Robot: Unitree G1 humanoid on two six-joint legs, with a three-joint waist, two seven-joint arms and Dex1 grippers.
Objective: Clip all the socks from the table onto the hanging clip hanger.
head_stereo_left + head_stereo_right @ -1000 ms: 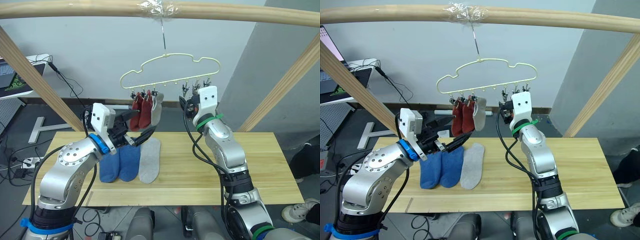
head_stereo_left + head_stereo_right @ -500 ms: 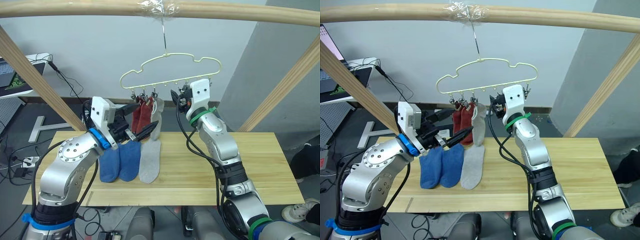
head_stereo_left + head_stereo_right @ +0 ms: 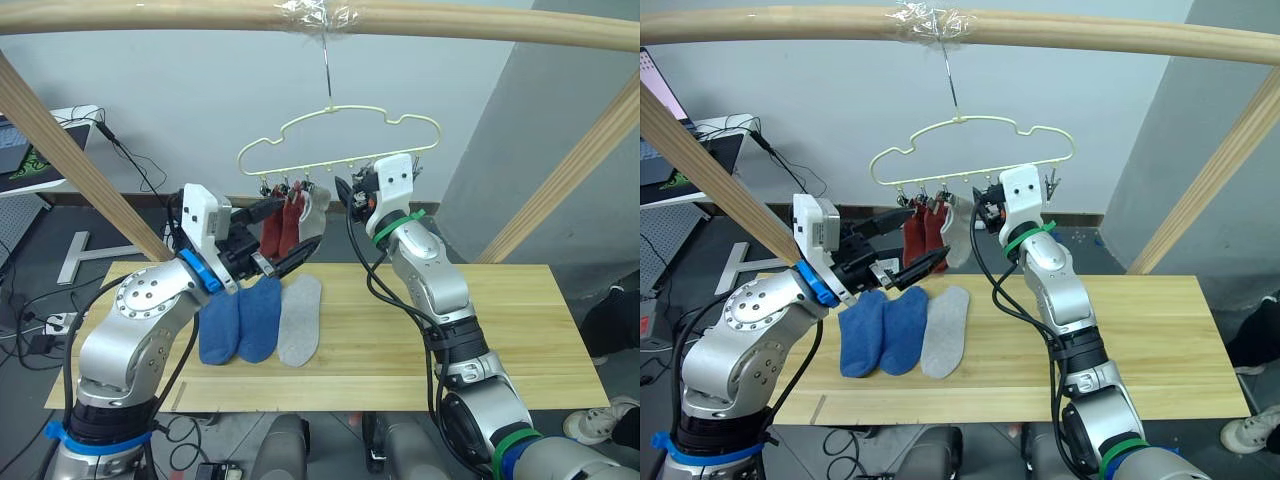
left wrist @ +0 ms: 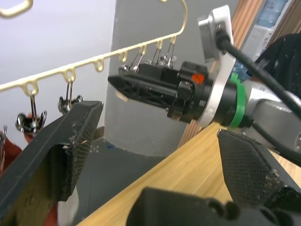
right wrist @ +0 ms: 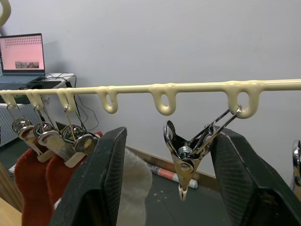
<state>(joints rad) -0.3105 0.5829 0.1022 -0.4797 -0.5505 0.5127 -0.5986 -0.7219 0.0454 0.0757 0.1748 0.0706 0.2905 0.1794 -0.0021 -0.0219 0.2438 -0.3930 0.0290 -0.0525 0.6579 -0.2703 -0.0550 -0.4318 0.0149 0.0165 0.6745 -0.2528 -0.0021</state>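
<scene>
Left eye view: hanger [image 3: 340, 140] hangs by its hook from the wooden pole [image 3: 320, 20]. Two red socks [image 3: 281, 225] and one grey sock [image 3: 313, 212] are clipped at its left end. Two blue socks [image 3: 240, 320] and a grey sock on the tabletop [image 3: 299, 320] lie side by side on the tabletop [image 3: 480, 330]. Left gripper [image 3: 277, 238] sits by the hung socks, jaws spread, empty. Right gripper [image 5: 164, 188] jaws spread either side of a free clip [image 5: 188, 153].
</scene>
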